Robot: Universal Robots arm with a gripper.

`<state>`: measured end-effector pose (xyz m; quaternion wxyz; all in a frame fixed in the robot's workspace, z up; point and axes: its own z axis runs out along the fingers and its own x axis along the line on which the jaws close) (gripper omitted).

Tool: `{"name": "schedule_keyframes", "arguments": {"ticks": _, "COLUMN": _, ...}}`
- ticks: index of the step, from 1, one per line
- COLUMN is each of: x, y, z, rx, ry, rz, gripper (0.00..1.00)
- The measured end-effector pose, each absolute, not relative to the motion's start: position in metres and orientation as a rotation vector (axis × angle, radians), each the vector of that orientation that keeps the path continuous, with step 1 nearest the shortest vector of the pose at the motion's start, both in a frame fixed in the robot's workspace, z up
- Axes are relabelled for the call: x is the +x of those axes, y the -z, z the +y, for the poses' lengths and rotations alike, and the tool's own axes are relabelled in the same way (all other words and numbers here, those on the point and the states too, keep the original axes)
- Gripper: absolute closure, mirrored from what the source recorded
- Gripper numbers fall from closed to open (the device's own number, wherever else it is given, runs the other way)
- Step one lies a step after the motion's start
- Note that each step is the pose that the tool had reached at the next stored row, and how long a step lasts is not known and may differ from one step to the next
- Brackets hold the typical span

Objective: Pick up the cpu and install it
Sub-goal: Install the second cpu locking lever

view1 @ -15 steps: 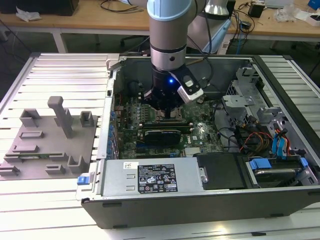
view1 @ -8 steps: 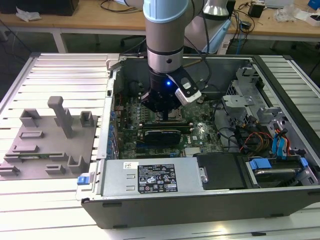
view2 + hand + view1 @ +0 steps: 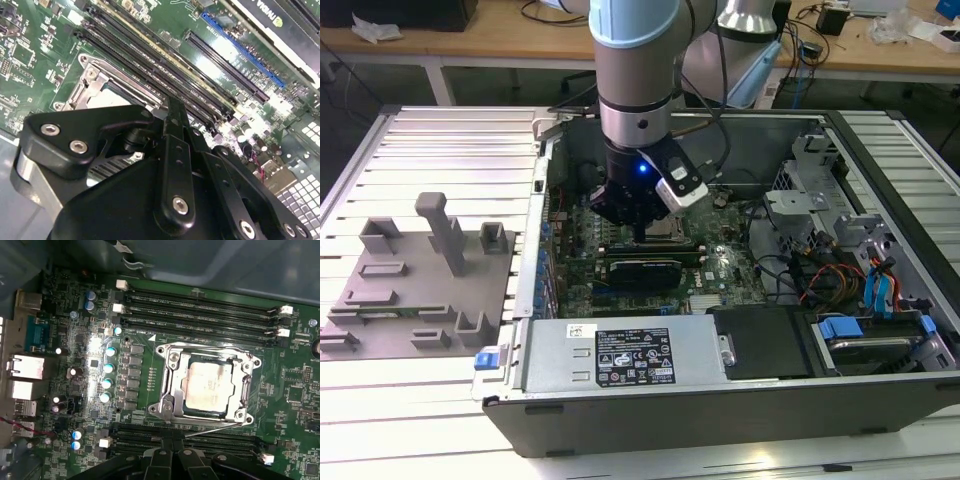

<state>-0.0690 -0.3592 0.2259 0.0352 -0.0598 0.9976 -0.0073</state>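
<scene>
On the exterior view's left a grey fixture [image 3: 415,280] with upright blocks sits on the ribbed table [image 3: 420,150], well apart from the work. Toward the middle, the arm reaches down into the open computer case [image 3: 720,400], and the gripper [image 3: 638,222] hangs low over the green motherboard [image 3: 720,270]. The cpu [image 3: 206,388] lies flat inside the socket frame [image 3: 170,390] in the first wrist view, its pale metal top facing up, so it appears already seated. It lies just beyond the fingertips, past a bank of memory slots [image 3: 220,442]; being square, it has no long axis to speak of. The gripper [image 3: 172,447] looks pressed together with nothing between the fingers (its dark body blocks most of the second wrist view, so this is a cautious reading). A thin lever [image 3: 212,427] lies along the socket's near edge; whether it is latched I cannot tell. On the exterior view's right, drive bays and cables [image 3: 840,280] stand clear.
</scene>
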Motion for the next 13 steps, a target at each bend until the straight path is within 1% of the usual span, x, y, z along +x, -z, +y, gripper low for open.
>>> {"name": "schedule_keyframes", "arguments": {"ticks": 5, "x": -0.0672, "y": -0.2251, "z": -0.3618, "rx": -0.185, "ry": -0.026, "rz": 3.108, "gripper": 0.89}}
{"name": "schedule_keyframes", "arguments": {"ticks": 13, "x": -0.0603, "y": -0.2245, "z": -0.3636, "rx": -0.178, "ry": -0.035, "rz": 3.111, "gripper": 0.89}}
